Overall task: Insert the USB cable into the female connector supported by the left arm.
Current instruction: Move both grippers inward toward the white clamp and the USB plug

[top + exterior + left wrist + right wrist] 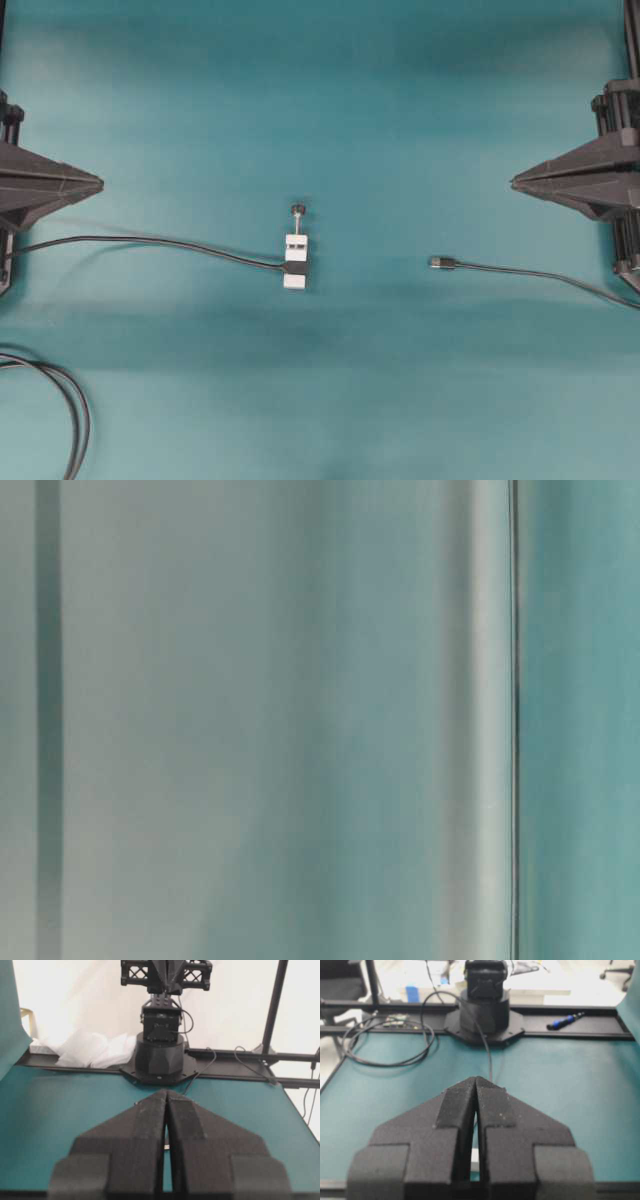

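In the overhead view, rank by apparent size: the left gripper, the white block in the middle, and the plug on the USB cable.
Largest to smallest, as they look in the overhead view:
1. left gripper, though the frame edge cuts it off
2. white block
3. plug on the USB cable

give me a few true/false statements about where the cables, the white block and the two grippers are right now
1. The thin black USB cable lies on the teal table with its small dark plug pointing toward the white block. True.
2. The black right gripper is holding the USB cable. False: its jaws are shut on nothing and the cable lies apart from it.
3. The small white connector block has a black cable attached, running off to the left. True.
4. The black left gripper grips the white block. False: it is shut and sits at the left edge, away from the block.
5. The plug is already inserted in the block. False: bare table separates them.
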